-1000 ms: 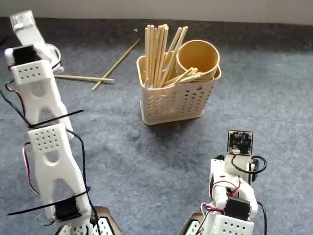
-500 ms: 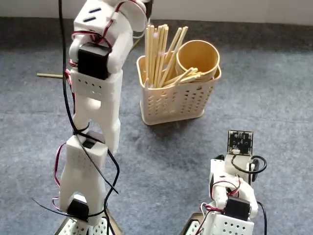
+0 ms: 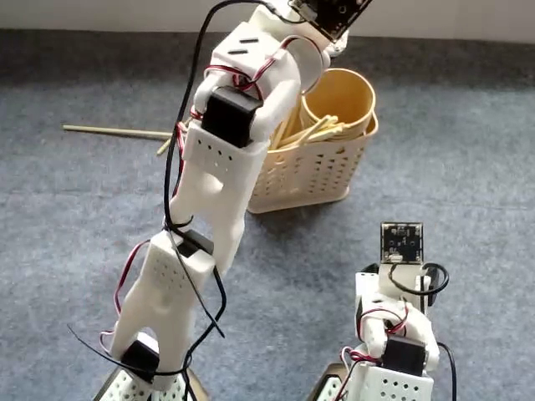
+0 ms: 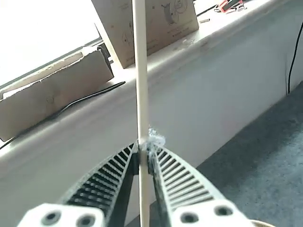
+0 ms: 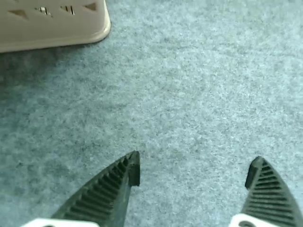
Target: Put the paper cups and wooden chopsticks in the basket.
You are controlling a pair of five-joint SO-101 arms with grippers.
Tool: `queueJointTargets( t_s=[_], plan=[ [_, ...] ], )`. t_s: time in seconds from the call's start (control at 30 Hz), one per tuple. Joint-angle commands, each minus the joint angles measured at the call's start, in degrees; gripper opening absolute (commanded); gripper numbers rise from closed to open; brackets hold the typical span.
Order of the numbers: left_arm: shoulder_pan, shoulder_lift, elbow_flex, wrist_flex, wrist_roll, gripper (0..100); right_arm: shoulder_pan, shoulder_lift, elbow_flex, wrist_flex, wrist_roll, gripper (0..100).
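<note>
My left gripper (image 4: 144, 149) is shut on a wooden chopstick (image 4: 140, 71) that stands straight up between its tips. In the high view the left arm (image 3: 226, 159) stretches over the cream basket (image 3: 313, 171), hiding its left half. The basket holds a paper cup (image 3: 341, 98) and several chopsticks (image 3: 313, 132). Two more chopsticks lie on the grey carpet left of the basket. My right gripper (image 5: 194, 172) hangs open low over the carpet, with nothing between its fingers, near the basket's corner (image 5: 57, 26).
A white wall with a ledge (image 4: 199, 52) carrying cardboard boxes (image 4: 151, 21) rises behind the basket. The right arm (image 3: 397, 334) is folded at the front right. Open carpet (image 3: 468, 192) lies right of the basket.
The left arm swung from the far left across to above the basket, carrying a chopstick. The two chopsticks on the carpet are still there. The right arm barely moved.
</note>
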Motion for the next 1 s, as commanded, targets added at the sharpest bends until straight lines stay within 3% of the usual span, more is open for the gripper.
queueJointTargets(
  t_s=[0.0,0.3,0.53,0.73,0.97],
  plan=[
    [-1.8,-1.89,-2.33,3.43,5.19,1,-0.4,-0.48,7.16,-0.75,1.14,34.7],
    [-5.23,-4.88,-2.42,28.48,20.31,3,-0.4,-0.48,7.16,-0.75,0.97,34.7],
    [-8.57,-4.88,-2.33,29.1,27.87,22,-0.4,-0.48,7.16,-0.75,0.97,34.7],
    [-9.63,-5.14,-2.33,28.66,27.43,22,-0.4,-0.48,7.16,-0.66,0.97,34.7],
    [-21.76,-4.79,-1.98,27.08,27.6,22,-0.4,-0.48,7.16,-0.66,1.14,34.7]
  ],
)
